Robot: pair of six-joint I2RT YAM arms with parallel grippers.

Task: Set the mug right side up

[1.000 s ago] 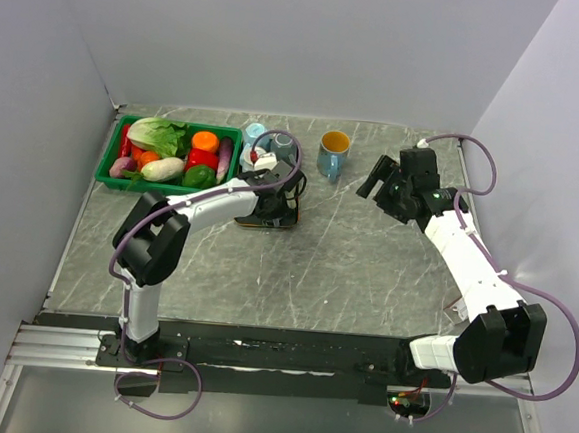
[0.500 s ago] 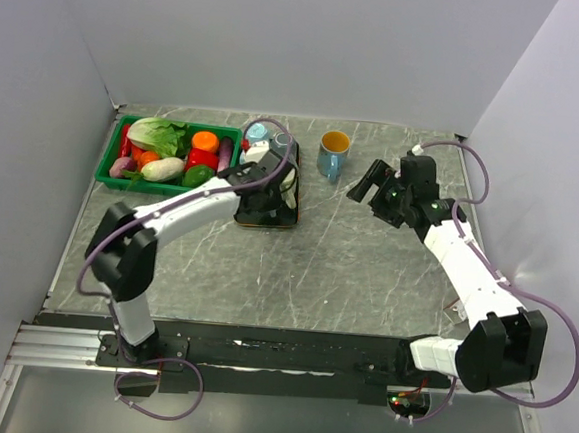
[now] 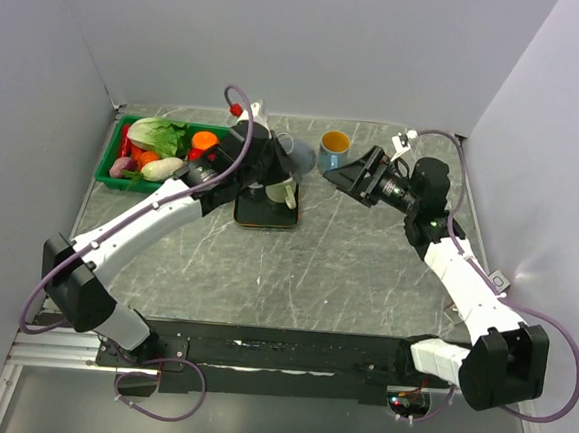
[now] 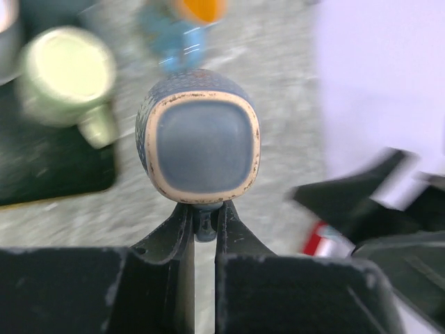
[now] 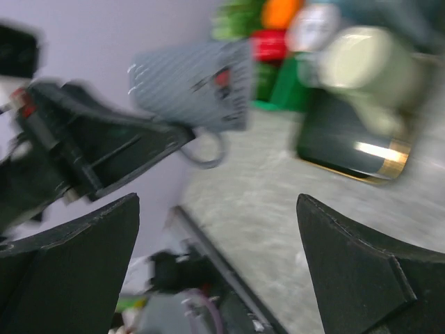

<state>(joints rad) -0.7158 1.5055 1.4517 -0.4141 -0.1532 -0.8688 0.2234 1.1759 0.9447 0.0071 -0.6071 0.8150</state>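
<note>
Grey marbled table [image 3: 345, 271], pale walls on three sides.

Two arms, one gripper each.
- Left gripper [image 4: 201, 217]: closed tight on the handle of the blue-grey mug [image 4: 200, 145], fingers nearly meeting around it. Raised off the table, above the tray's far edge in the top view [image 3: 272, 160].
- Right gripper [image 5: 217, 209]: spread wide, holding nothing and touching nothing. Aimed leftward at the held mug from near by, seen from above [image 3: 355, 174].

One green basket [image 3: 106, 167] at far left, packed with vegetables; exact number not readable.

One black tray [image 3: 260, 214] just right of the basket, gold trim at one edge in the right wrist view [image 5: 351, 149].

At least four mugs, among them:
- Blue-grey mug, in the air [image 3: 296, 155], clear of the table and the tray. Speckled body, squarish base with a cream ring, base turned toward the left wrist camera, mouth hidden from it. Small red mark on the side in the right wrist view [image 5: 191, 83], handle loop on the underside, pinched by the left gripper [image 5: 118, 149]. Tipped, not upright.
- Pale green mug [image 3: 280, 189], on the tray, just under the held one.
- Blue mug with orange interior [image 3: 332, 152], upright on the table, apart from the tray, between the two grippers and farther back.
</note>
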